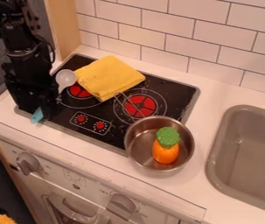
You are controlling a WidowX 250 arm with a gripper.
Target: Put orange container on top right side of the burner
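White-tiled wall (pixel 152 27) | green-topped orange plastic container (pixel 166 152) inside round steel pot (pixel 135 153), stovetop's (pixel 175 94) near-right corner | black two-finger gripper (pixel 36 101) over left side — open or closed, cannot tell

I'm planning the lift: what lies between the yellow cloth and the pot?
Between the cloth and the pot is a wire handle above the red burner, seen in the camera view.

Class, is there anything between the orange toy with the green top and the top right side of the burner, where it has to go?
Yes: the metal pot. The orange toy sits inside it, so the pot's far wall stands in the way. The yellow cloth lies left of that path.
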